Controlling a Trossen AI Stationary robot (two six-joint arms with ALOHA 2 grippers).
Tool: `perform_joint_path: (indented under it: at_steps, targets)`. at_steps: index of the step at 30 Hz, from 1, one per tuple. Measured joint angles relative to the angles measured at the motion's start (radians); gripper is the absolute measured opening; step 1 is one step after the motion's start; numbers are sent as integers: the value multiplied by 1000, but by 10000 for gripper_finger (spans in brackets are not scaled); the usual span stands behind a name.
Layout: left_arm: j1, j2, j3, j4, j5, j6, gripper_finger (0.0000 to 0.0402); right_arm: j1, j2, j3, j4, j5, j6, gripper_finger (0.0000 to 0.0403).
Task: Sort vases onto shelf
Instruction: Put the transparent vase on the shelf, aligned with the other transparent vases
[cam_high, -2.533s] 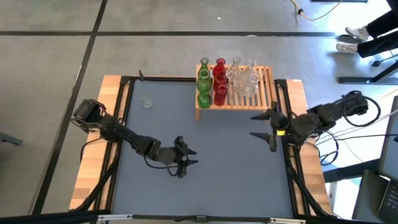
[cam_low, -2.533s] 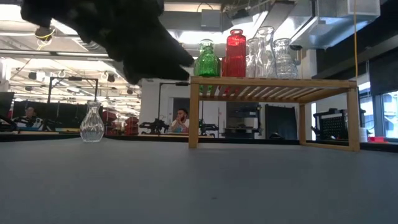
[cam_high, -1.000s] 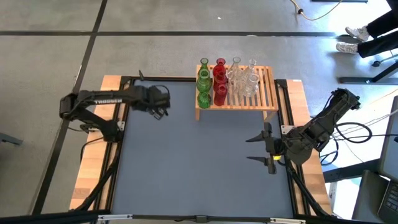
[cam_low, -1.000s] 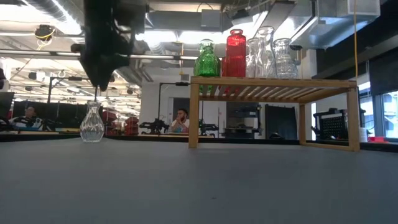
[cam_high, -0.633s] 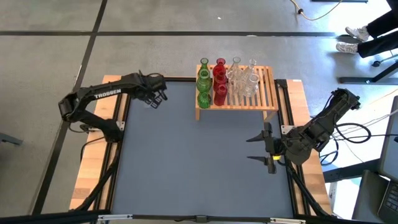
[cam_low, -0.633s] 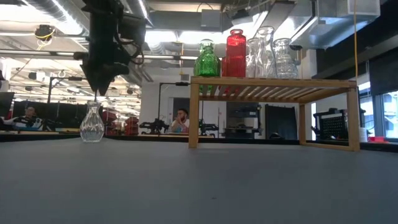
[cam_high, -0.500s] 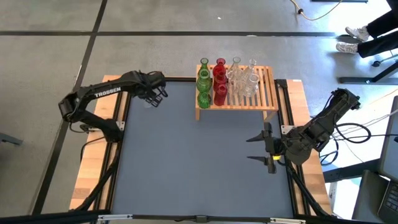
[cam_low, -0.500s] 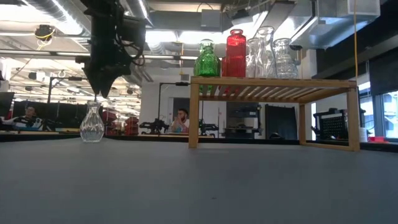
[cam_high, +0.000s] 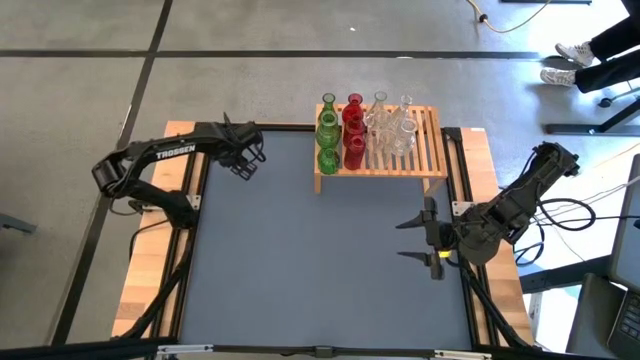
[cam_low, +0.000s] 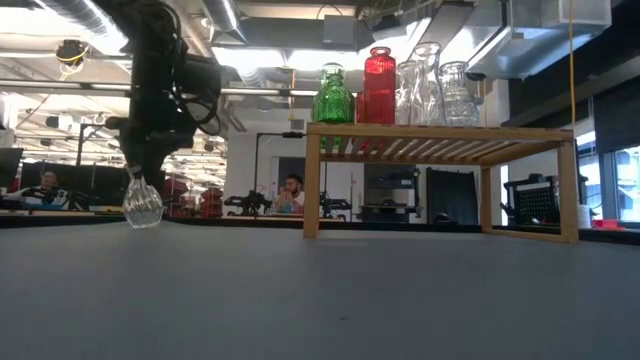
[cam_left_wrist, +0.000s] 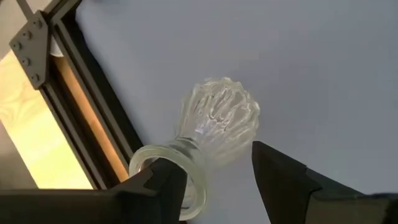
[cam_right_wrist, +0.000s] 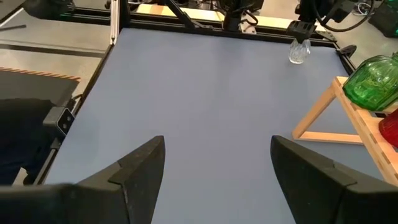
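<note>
The left claw (cam_high: 243, 163) is at the far left part of the gray desk (cam_high: 320, 260), close to the black rail along that edge. It hangs with its fingers pointing down. The fingers are partway open, and one of them is at the mouth of a small clear vase (cam_low: 142, 205). In the left wrist view the vase (cam_left_wrist: 211, 124) has a round ribbed belly and a thick rim, with one dark finger (cam_left_wrist: 280, 177) at the mouth and the other off to the right. In the low view the vase leans to one side under the claw (cam_low: 135, 170), with its bottom down at the desk top. I cannot tell if the bottom touches the desk.

To the right of this claw, well apart from it, stands the shelf (cam_high: 428, 150). It is a low rack made of light wood slats, and it sits at the far side of the desk. The other vases stand upright on it in rows. The green vases (cam_high: 327, 135) are on the side nearest the left claw. The red vases (cam_high: 353, 132) come next. The clear vases (cam_high: 392, 128) are on the far side of those.

The right claw (cam_high: 432, 241) is near the right edge of the desk, just in front of the shelf's right end. Its two fingers are spread wide and nothing is between them. In the right wrist view it points across the bare desk toward the left claw.
</note>
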Motion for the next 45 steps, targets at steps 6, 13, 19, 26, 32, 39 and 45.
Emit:
perform_joint_path:
  at_steps: [6,13,19,26,32,39,45]
  targets:
    - [-6,0,-9,2,-5,6,134,0,0,0,-1,8,0,276]
    - [-81,7,31,-5,1,4,33,0,0,0,-3,7,0,276]
    - [-216,8,92,-8,7,-28,23,0,0,0,-6,2,1,276]
    - [-452,6,145,0,14,-59,25,1,2,0,-10,-31,56,276]
    - [-667,6,184,10,6,-154,25,30,33,0,-11,-62,85,276]
    - [-891,46,262,76,-32,-233,25,100,100,0,-2,-25,128,276]
    - [-1024,258,495,3,-66,-227,25,148,145,0,-3,-21,200,276]
